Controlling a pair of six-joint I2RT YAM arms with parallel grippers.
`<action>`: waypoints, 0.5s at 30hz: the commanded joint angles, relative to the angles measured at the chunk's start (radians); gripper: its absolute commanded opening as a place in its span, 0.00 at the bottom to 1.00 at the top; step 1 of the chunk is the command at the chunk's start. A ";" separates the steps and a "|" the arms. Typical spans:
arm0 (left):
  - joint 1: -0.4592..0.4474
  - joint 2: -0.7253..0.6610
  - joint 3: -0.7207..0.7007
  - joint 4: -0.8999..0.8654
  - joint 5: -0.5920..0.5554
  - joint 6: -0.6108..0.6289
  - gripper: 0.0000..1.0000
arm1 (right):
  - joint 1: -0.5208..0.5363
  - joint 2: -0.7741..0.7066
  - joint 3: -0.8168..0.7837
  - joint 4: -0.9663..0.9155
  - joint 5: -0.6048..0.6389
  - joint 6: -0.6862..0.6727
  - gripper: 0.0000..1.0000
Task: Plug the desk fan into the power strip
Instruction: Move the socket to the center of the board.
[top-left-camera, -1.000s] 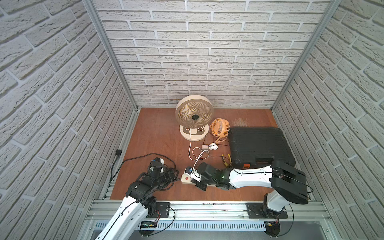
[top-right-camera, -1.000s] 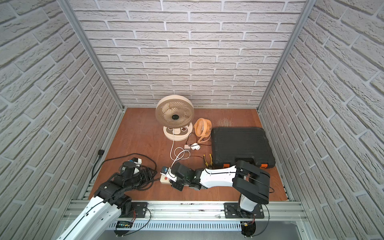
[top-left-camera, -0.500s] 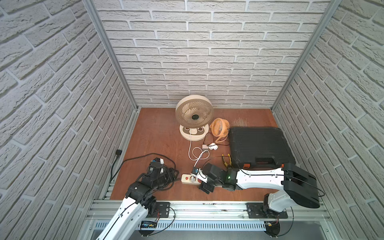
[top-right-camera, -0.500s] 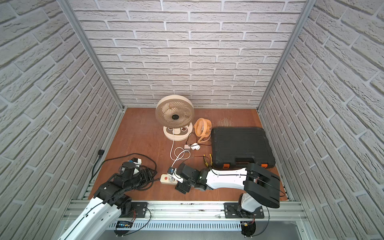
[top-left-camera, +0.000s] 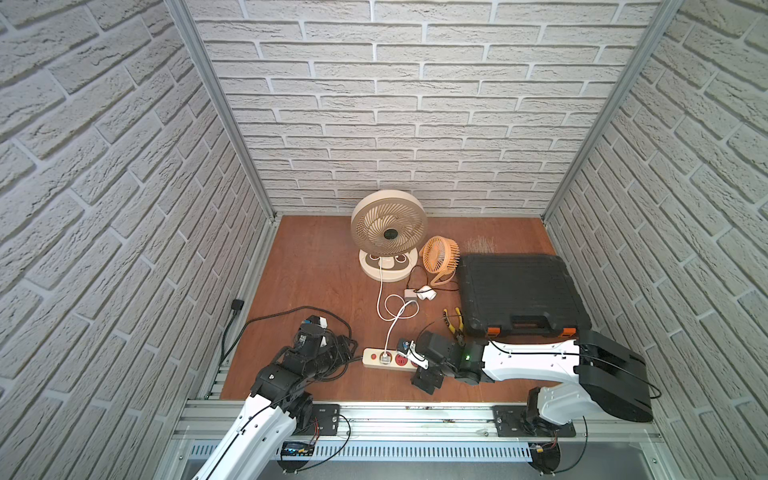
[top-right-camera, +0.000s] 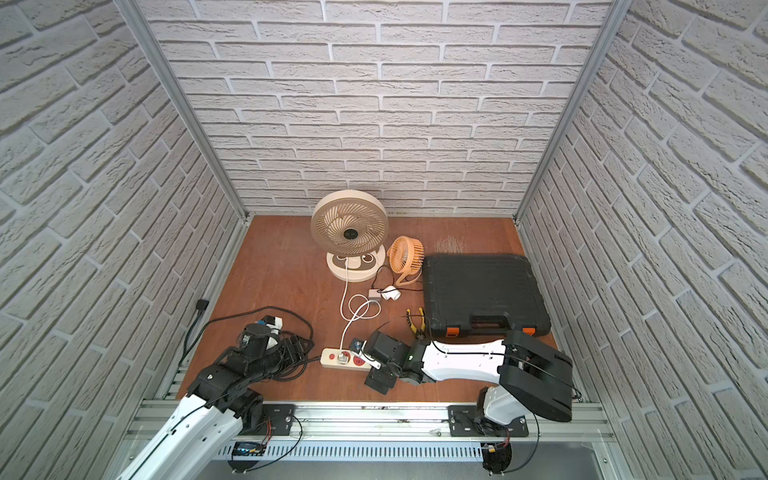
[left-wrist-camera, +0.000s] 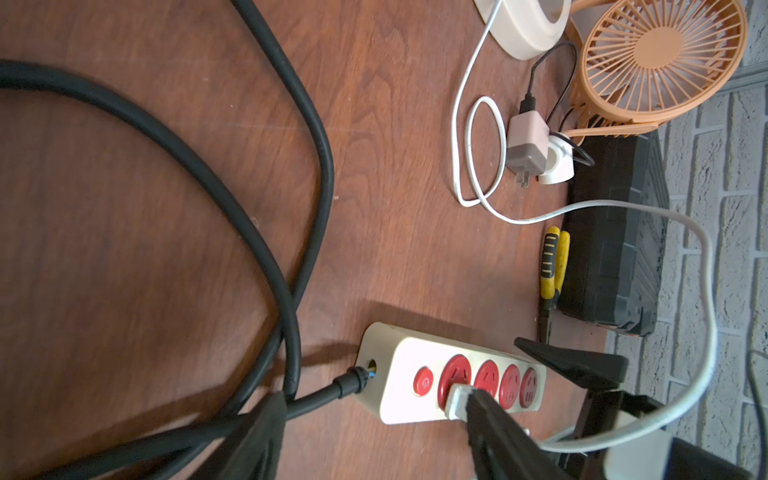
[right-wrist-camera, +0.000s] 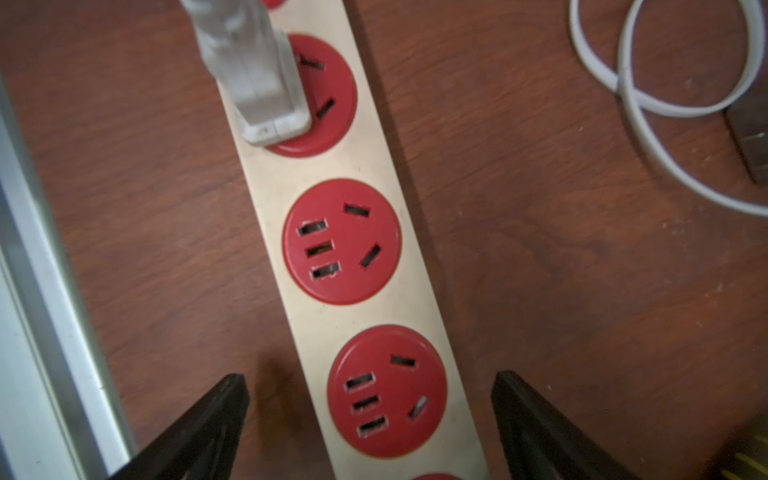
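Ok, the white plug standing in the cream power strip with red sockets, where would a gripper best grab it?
Pinch the white plug by its blocky body from straight above, across the width of the cream power strip. It stands upright in the end socket, and its side faces look clear.

From the power strip (top-left-camera: 368, 358), you have open floor (top-left-camera: 316, 274) toward eleven o'clock. The white cable (top-left-camera: 380, 291) loops at twelve, pliers (top-left-camera: 457, 320) and black case (top-left-camera: 519, 291) block two, coiled black cord (top-left-camera: 352, 360) crowds nine.
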 joint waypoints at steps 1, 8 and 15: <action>0.009 -0.014 0.001 0.009 -0.049 0.023 0.73 | -0.015 0.043 0.026 -0.016 0.019 0.000 0.86; 0.090 0.001 0.042 -0.015 -0.074 0.094 0.73 | -0.014 0.106 0.085 -0.009 0.000 -0.022 0.27; 0.232 -0.001 0.097 -0.058 -0.086 0.152 0.73 | -0.015 0.238 0.265 -0.044 0.007 -0.063 0.20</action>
